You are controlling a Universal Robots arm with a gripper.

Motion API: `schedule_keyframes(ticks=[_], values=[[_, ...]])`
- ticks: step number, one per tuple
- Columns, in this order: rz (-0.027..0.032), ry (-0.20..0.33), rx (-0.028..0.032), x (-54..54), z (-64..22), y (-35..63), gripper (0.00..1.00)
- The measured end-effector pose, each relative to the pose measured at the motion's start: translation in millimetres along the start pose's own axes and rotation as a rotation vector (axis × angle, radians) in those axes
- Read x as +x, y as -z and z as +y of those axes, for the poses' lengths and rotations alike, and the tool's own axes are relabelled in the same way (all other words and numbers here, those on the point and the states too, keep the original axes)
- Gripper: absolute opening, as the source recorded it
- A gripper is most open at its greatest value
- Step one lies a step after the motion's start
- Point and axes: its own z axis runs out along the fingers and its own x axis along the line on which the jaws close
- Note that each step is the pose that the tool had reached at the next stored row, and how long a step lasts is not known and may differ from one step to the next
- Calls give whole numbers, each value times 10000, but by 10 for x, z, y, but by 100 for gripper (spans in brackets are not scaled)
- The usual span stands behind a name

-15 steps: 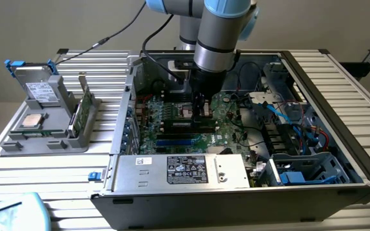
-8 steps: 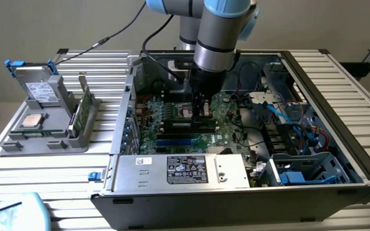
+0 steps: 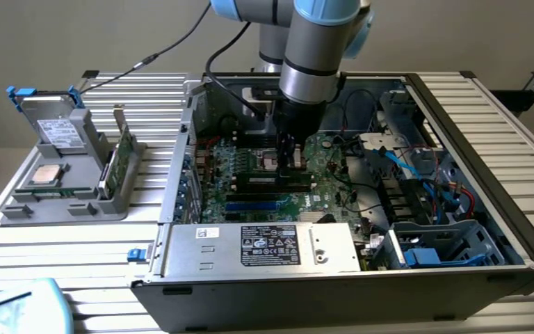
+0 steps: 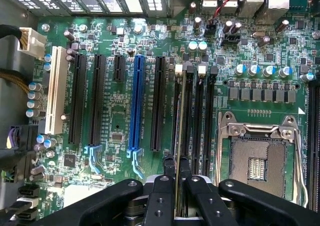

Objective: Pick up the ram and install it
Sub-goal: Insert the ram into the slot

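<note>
My gripper (image 4: pixel 177 167) is shut on the ram (image 4: pixel 180 111), a thin board seen edge-on that runs lengthwise along the black memory slots (image 4: pixel 198 121) beside the open CPU socket (image 4: pixel 257 156). The ram's far end reaches the white slot latches (image 4: pixel 178 71). Whether the ram touches a slot or hangs just above it I cannot tell. In the exterior view the gripper (image 3: pixel 292 158) hangs straight down inside the open computer case (image 3: pixel 517 229), low over the green motherboard (image 3: pixel 248 170).
Black and blue expansion slots (image 4: pixel 136 106) lie beside the memory slots. A power supply (image 3: pixel 262 247) sits at the case front, with blue cables (image 3: pixel 416 167) on the exterior view's right. A grey holder (image 3: pixel 63 195) outside the case carries a drive (image 3: pixel 58 129) and an upright card (image 3: pixel 119 149).
</note>
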Motion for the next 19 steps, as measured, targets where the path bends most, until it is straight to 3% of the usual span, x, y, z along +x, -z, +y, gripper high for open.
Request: schedule_keyframes(ticks=[5, 19], values=[[58, -8, -3, -1, 1, -7, 14], [140, -36, -5, -5, 2, -32, 14]])
